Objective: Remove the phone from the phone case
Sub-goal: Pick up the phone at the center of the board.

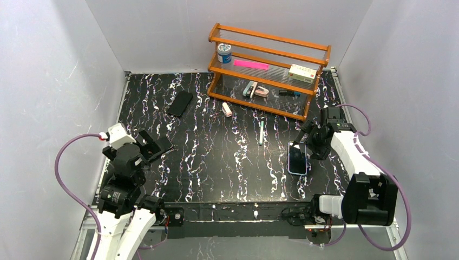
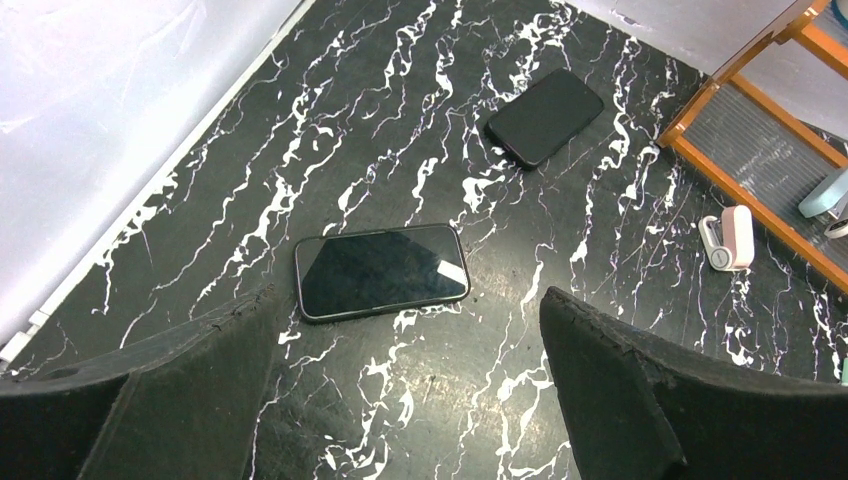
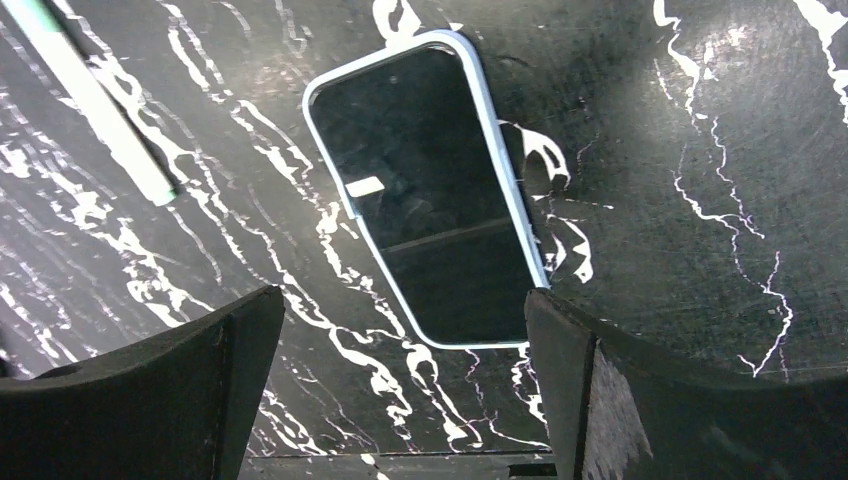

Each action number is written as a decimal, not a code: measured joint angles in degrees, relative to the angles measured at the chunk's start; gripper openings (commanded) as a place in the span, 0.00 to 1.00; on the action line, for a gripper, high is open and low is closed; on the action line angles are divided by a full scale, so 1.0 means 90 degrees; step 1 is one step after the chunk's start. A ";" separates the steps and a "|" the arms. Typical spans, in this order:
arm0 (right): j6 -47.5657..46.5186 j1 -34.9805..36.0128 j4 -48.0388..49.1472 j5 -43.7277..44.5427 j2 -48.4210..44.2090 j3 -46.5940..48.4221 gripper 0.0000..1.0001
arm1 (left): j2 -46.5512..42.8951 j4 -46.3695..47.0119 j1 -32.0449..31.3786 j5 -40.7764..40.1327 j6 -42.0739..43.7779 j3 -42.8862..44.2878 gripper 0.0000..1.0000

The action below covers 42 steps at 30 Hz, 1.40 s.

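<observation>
The right gripper (image 3: pixel 402 300), jaws apart, hangs over the blue-cased phone (image 3: pixel 430 195) in front of the wooden rack (image 1: pixel 268 70). The left wrist and top external views show a dark phone (image 2: pixel 382 270) by the wide-open left gripper (image 2: pixel 410 300).

The top external camera looks down from above and behind the arm bases over the whole table (image 1: pixel 227 168). The left wrist camera, low and tilted forward, shares the far black phone (image 2: pixel 545 117) and wooden rack (image 2: pixel 760 130) with it. The right wrist camera, closer, shares the cased phone (image 3: pixel 430 190) and pen (image 3: pixel 90 95).

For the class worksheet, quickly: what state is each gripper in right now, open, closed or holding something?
Left gripper: open, holding nothing.
Right gripper: open, holding nothing, above the cased phone.
</observation>
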 measured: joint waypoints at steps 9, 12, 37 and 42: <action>-0.0124 0.0066 0.0121 0.0367 0.0746 0.0000 0.99 | -0.0063 -0.0085 0.0000 0.0117 -0.0265 -0.0544 0.98; -0.0165 0.0272 0.0206 0.0505 0.1073 0.0005 0.99 | -0.0073 -0.0083 -0.0002 0.0129 -0.0279 -0.0573 0.98; -0.0204 0.2130 0.0221 0.1467 0.2319 0.0459 0.67 | -0.0092 0.0068 -0.0172 0.0415 -0.0243 -0.0644 0.98; -0.0148 0.2771 0.0296 0.1494 0.2300 0.0488 0.41 | -0.0100 0.0146 -0.0386 0.0668 -0.0192 -0.0644 0.98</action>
